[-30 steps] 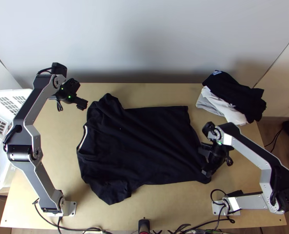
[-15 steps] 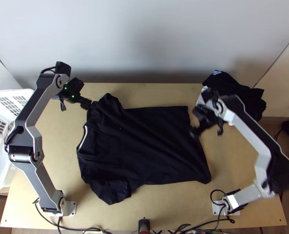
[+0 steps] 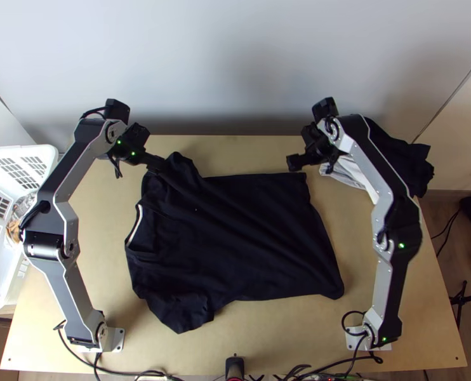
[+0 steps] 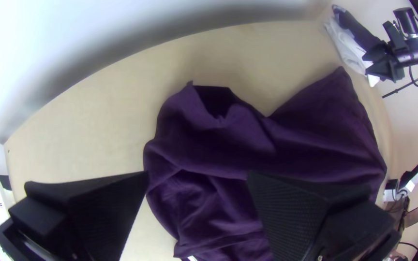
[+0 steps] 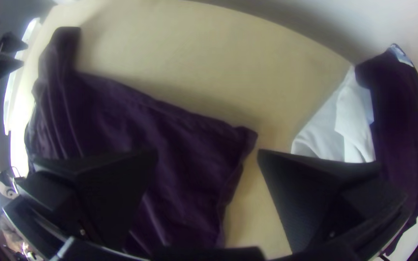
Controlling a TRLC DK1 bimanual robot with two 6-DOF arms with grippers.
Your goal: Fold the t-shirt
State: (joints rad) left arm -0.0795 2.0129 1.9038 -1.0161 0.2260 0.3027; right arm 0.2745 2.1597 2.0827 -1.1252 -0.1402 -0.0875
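Below the left hand (image 3: 155,151), the spread t-shirt (image 3: 235,235)

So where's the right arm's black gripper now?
In the top view, the right gripper is by the far right corner of the dark cloth t-shirt, left of the dark and white garment pile.

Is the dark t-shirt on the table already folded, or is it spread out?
Spread out: the t-shirt lies flat, its neckline and hem apart, with wrinkles.
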